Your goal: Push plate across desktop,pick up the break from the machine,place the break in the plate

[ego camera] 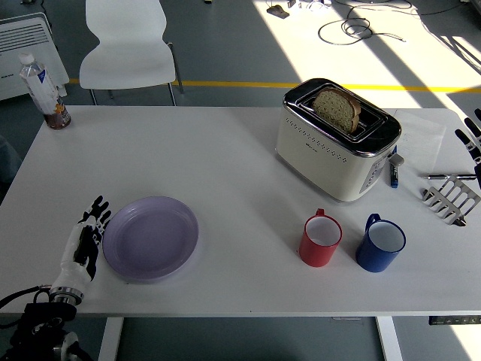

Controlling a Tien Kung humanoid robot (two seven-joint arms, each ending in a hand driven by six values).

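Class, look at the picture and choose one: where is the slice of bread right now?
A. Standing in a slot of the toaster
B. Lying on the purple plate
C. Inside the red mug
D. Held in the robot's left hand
A. The slice of bread stands upright in a slot of the toaster, while the purple plate is bare beside the left hand.

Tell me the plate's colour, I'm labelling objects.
Pale lilac plate, seen in the head view.
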